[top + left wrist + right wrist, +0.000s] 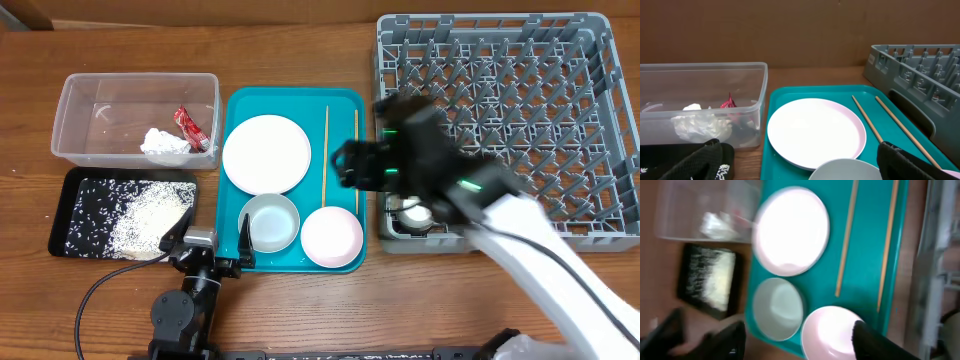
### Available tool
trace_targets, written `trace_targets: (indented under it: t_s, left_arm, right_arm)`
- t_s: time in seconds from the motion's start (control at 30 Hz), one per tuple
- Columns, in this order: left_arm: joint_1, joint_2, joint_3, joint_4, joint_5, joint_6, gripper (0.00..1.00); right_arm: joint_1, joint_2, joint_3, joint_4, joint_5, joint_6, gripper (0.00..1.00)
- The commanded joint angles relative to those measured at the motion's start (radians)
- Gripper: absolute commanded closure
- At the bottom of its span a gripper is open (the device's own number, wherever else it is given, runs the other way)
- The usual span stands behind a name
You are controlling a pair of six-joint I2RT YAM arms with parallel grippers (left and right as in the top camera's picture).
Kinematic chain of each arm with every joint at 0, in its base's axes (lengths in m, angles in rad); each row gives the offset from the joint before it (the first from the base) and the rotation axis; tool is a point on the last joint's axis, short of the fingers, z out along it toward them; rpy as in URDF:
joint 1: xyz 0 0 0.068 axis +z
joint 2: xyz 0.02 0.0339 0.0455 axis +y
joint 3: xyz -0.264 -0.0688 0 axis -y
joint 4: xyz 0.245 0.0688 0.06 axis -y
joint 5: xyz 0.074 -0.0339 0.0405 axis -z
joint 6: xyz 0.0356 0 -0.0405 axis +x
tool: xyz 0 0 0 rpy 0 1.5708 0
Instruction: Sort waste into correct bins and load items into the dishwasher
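The clear tub [70, 100] holds the red wrapper [190, 125] and the tissue wad [163, 145]; both also show in the left wrist view, wrapper [729, 103] and tissue [700, 125]. The black tray [60, 215] holds rice [150, 220]. On the teal tray [345, 100] lie the white plate [266, 153], two bowls [270, 222] [332, 237] and two chopsticks [325, 150]. A white cup [415, 212] sits in the grey rack's [500, 100] front-left corner, partly hidden by my arm. My right gripper [345, 165] [800, 345] is open and empty above the tray's right side. My left gripper [210, 240] [807, 167] is open and empty at the tray's near edge.
The teal tray lies between the two bins on the left and the rack on the right. The rack's pegs stand upright and its wall [920, 65] rises just right of the tray. The right wrist view is blurred.
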Motion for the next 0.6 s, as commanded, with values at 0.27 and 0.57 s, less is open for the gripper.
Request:
trace_targets:
  t_s: [0.27,0.57]
  left_arm:
    - [0.005,-0.003,-0.005,0.0,-0.014,0.019,0.0]
    - [0.005,-0.003,-0.005,0.0,-0.014,0.019,0.01]
  right_arm:
    - [0.024,0.462,0.0,0.239,0.109,0.045,0.47]
    - [0.024,0.584,0.0,0.32,0.121,0.048,0.56]
